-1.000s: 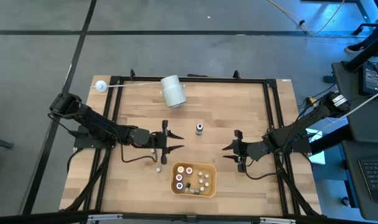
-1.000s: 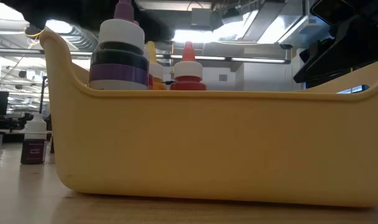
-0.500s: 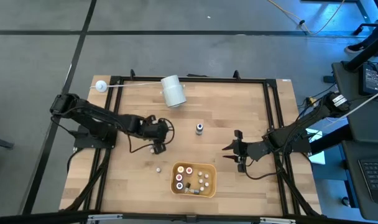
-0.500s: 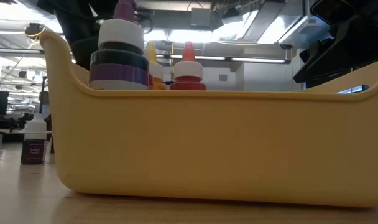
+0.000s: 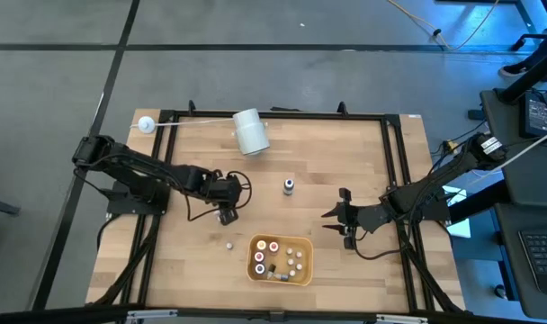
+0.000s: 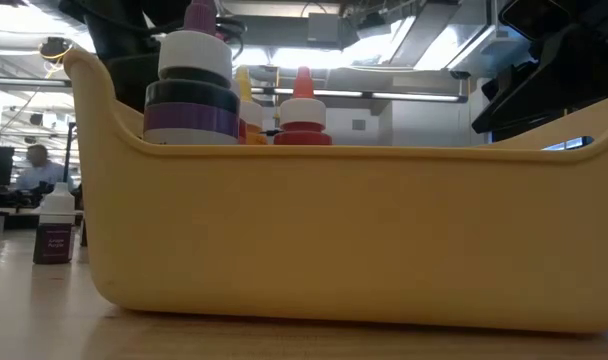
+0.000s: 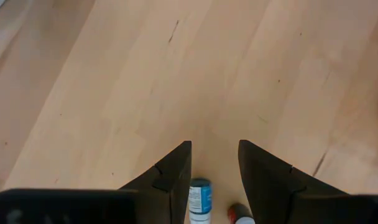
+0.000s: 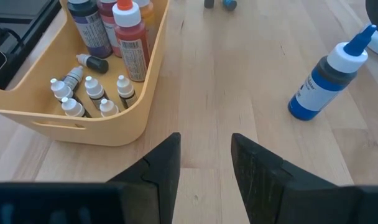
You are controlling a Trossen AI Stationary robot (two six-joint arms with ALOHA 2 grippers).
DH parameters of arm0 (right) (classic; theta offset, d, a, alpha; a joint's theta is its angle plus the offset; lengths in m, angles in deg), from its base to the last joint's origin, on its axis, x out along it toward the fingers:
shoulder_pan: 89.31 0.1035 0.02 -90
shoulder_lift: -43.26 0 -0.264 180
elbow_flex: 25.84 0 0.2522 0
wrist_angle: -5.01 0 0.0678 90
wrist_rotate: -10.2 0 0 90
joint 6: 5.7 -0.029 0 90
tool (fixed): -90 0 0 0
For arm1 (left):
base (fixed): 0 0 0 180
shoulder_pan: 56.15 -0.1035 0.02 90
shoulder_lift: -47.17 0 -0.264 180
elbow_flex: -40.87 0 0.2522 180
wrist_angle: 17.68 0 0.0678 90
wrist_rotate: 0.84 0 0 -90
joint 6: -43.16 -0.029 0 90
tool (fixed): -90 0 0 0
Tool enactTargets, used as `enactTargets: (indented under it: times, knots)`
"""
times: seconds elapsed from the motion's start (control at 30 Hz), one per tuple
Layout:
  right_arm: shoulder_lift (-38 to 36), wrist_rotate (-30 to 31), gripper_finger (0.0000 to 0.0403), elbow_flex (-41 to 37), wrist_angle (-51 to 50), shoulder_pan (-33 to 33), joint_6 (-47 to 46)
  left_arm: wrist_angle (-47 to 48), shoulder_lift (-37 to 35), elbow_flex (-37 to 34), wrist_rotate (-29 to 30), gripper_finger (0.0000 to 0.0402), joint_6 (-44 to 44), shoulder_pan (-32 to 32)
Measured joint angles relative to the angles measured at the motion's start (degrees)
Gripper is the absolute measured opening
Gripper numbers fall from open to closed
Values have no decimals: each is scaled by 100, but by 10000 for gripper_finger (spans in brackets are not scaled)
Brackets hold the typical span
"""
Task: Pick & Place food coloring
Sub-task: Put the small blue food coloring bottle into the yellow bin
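Observation:
Several food coloring bottles stand and lie in a yellow bin (image 5: 280, 259) (image 8: 83, 118) (image 6: 334, 230) near the table's front edge. A blue bottle (image 5: 289, 186) (image 8: 329, 78) stands upright at mid-table. A tiny bottle (image 5: 228, 243) (image 6: 56, 225) stands left of the bin. My left gripper (image 5: 227, 212) (image 7: 214, 155) points steeply down left of centre, open. Far back between its fingers is a small blue-labelled bottle (image 7: 199, 199) with a red-capped one (image 7: 239, 214) beside it. My right gripper (image 5: 336, 219) (image 8: 206, 146) hangs open right of the bin, holding nothing. My left gripper has its fingers above the small blue-labelled bottle (image 7: 199, 198). The bottle shows close against one finger (image 7: 176, 180), with a gap to the other. I cannot tell whether that finger touches it.
A big white roll (image 5: 251, 132) lies at the table's far side. A thin rod with a white ball (image 5: 146, 124) runs along the far left edge. A black frame (image 5: 381, 117) borders the table. Bare wood lies between the two grippers and the blue bottle.
My left gripper has drawn back a little toward the table's left edge. It has tipped from lying nearly level to pointing steeply down, rolling as it went. It now stands over the small bottles left of centre. My right gripper has kept still.

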Motion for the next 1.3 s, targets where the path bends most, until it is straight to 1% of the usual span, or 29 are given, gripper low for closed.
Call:
enactTargets:
  times: [0.17, 0.4, 0.63, 0.9, 1.03, 1.17, 1.3]
  knots:
    - [-2, 0, 145, 0, 37, 1, -31, 81, 1, 0, -101, 127, 204, -4]
    - [-2, 0, 145, 0, 33, 1, -159, 260, 114, -1, -49, 125, 186, -2]
    - [-2, 1, 145, 0, 33, 1, -165, 60, 74, 0, 46, 125, 99, -2]
    - [-2, 2, 145, 0, 28, 1, -168, 8, 74, -2, 46, 125, -222, -7]
    - [-2, 2, 145, 0, 28, 1, -170, 3, 74, -2, 45, 124, 15, -7]
    - [-2, 2, 145, 0, 28, 1, -170, 52, 74, -1, -42, 140, 287, -7]
    - [-2, 2, 145, 0, 26, -1, -172, 260, 74, -1, -260, 179, 512, -7]
